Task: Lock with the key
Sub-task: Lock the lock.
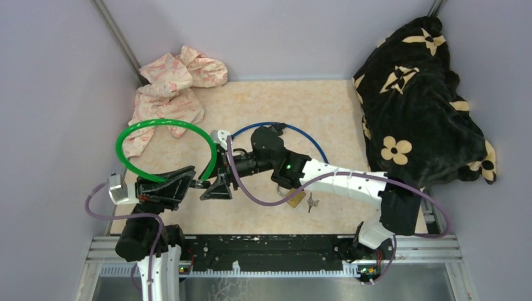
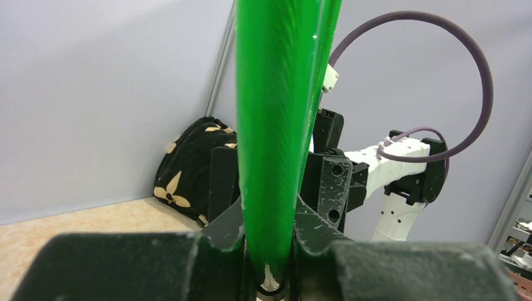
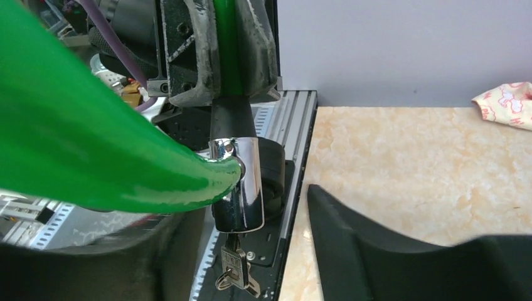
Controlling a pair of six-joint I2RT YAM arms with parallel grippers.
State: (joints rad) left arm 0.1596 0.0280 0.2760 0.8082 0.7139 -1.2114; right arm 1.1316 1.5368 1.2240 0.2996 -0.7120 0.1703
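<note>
The right gripper (image 3: 254, 238) stands with its fingers apart and nothing held, one either side of the chrome barrel (image 3: 241, 182) of the green cable (image 1: 164, 123) lock, high over the near edge of the bench (image 1: 276, 106). The key (image 3: 233, 271) hangs from the underside of that barrel, apparently seated in the keyhole, with what may be a spare dangling beside it. Just above, the left gripper (image 2: 276, 188) is clamped on the cable where it runs into the barrel, holding the loop up off the bench; the cable's other end looks pushed home into the barrel's side. From where I stand, the job now is the turn itself. I'd drop the right fingers a touch so they close on the flat head of the key rather than on the barrel, squeeze squarely, then twist about the barrel's own axis without tugging downward, or the key may slip out. The left grip has to resist that twist, else the whole lock will just spin. Off to the right lie a padlock (image 1: 295, 199) and, farther back, a blue cable (image 1: 301, 133), neither needed.
</note>
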